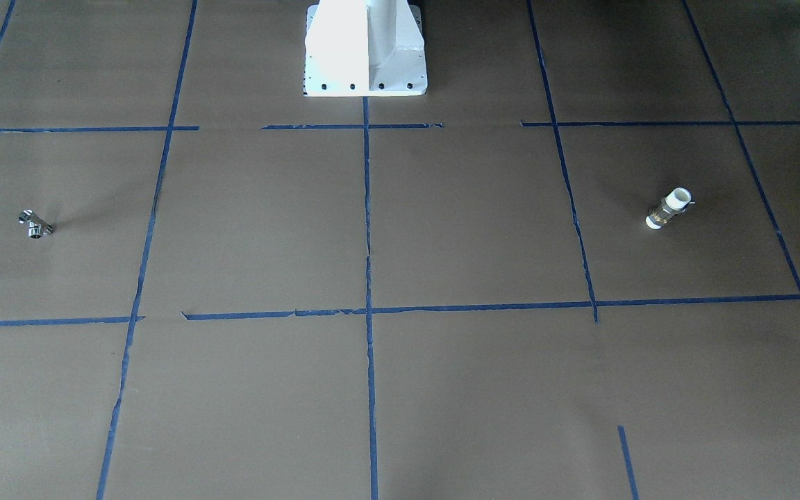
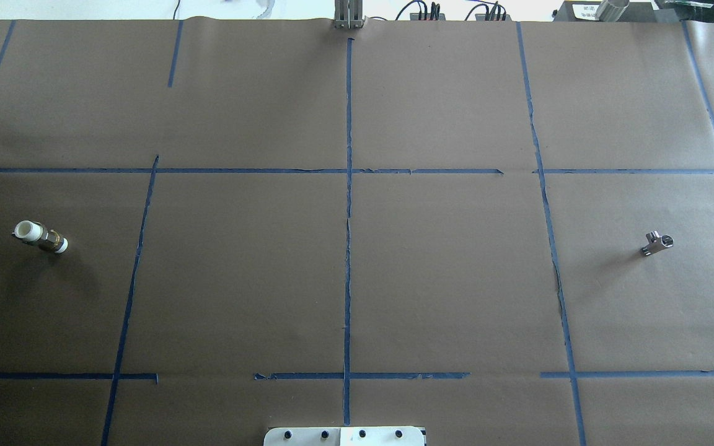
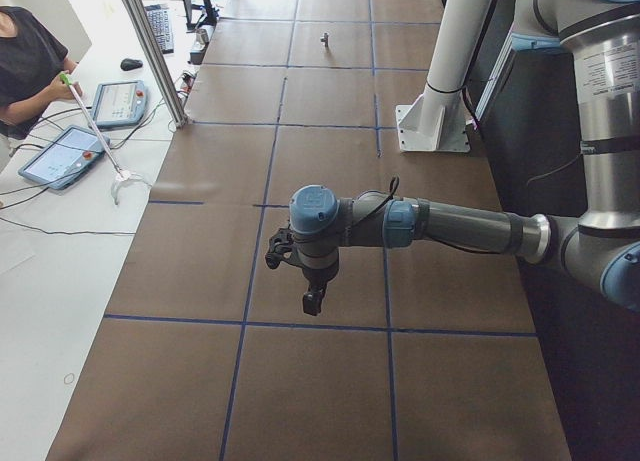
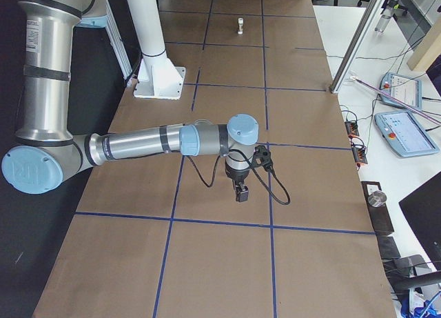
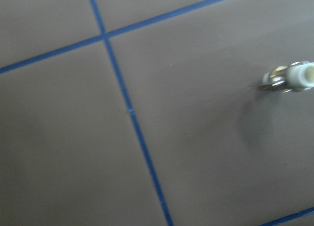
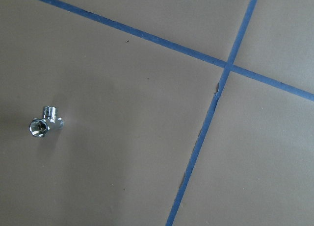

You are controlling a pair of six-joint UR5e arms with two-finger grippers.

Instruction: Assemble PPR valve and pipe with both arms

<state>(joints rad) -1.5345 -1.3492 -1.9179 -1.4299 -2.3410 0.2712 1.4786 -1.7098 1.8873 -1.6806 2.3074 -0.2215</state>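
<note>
The PPR valve (image 1: pixel 669 208), white-ended with a brass middle, lies alone on the brown paper on my left side (image 2: pixel 39 236). It also shows at the right edge of the left wrist view (image 5: pixel 290 77) and far off in the exterior right view (image 4: pixel 240 25). The chrome pipe fitting (image 1: pixel 35 224) lies alone on my right side (image 2: pixel 657 243), at the left of the right wrist view (image 6: pixel 44 124). My left gripper (image 3: pixel 311 303) and right gripper (image 4: pixel 240 192) hang above the table, fingers pointing down. They show only in the side views, so I cannot tell whether they are open or shut.
The white pedestal (image 1: pixel 365 48) stands at the robot's edge of the table. Blue tape lines (image 2: pixel 348 217) split the brown paper into squares. An operator (image 3: pixel 25 61), tablets (image 3: pixel 118 101) and an aluminium post (image 3: pixel 150 51) are beyond the far edge.
</note>
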